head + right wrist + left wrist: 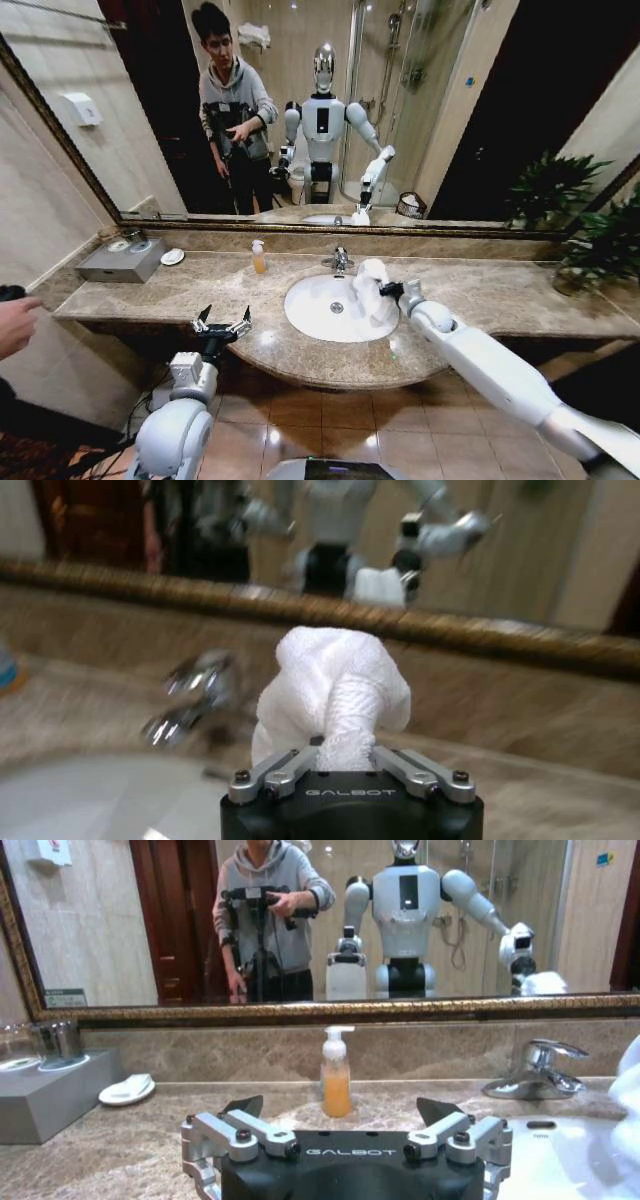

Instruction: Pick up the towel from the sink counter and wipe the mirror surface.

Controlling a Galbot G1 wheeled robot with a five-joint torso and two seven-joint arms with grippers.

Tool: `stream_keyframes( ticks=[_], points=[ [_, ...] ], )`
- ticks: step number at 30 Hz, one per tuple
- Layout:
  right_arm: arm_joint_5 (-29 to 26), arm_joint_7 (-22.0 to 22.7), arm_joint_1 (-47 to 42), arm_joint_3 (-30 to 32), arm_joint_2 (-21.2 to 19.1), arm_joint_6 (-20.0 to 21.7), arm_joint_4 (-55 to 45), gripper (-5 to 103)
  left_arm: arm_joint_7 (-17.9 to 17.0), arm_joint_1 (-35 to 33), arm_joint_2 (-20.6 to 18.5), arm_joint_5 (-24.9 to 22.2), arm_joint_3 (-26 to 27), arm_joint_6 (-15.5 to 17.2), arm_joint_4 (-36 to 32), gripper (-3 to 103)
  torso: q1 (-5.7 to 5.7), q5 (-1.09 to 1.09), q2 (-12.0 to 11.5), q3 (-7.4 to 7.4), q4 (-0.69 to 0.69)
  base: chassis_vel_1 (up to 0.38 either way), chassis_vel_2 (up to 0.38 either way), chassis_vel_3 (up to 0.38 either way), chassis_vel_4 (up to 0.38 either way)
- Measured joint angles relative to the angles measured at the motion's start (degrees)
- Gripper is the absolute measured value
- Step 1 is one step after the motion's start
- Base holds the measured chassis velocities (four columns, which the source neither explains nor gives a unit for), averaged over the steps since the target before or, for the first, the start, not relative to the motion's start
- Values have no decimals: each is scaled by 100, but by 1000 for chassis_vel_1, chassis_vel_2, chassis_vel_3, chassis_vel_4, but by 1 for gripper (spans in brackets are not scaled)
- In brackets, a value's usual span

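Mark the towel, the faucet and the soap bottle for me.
towel (335,679), right wrist view, bunched white top above the right tool
faucet (535,1071), left wrist view, chrome body
soap bottle (336,1091), left wrist view, orange lower half

soap bottle (259,257), soap dish (172,257), plant (600,240)

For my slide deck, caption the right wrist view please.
Right hand grips the white towel before the mirror's frame, faucet alongside.

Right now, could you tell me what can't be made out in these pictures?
- Right gripper fingertips: buried in the towel, right wrist view.
- Faucet: blurred, right wrist view.
- Towel's lower part: cut by the edge, left wrist view.
- Items on the grey tray: too small, head view.
- Left gripper hovers open over the sink counter.
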State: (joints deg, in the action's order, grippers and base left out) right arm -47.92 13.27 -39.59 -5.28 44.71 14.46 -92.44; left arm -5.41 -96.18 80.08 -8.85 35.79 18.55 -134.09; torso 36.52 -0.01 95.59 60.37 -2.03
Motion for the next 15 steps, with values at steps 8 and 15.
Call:
stream_keyframes(
  ticks=[8,15],
  points=[
    [92,70,-413,1122,-264,-233,-461,9,0,0,0,0,0,0,0,100,0,1,0,0,-4,0,0,0,0],
    [285,-30,-1603,2752,-310,-404,-994,9,1,0,0,0,0,0,0,100,0,3,0,0,-1,0,0,0,0]
  ],
)
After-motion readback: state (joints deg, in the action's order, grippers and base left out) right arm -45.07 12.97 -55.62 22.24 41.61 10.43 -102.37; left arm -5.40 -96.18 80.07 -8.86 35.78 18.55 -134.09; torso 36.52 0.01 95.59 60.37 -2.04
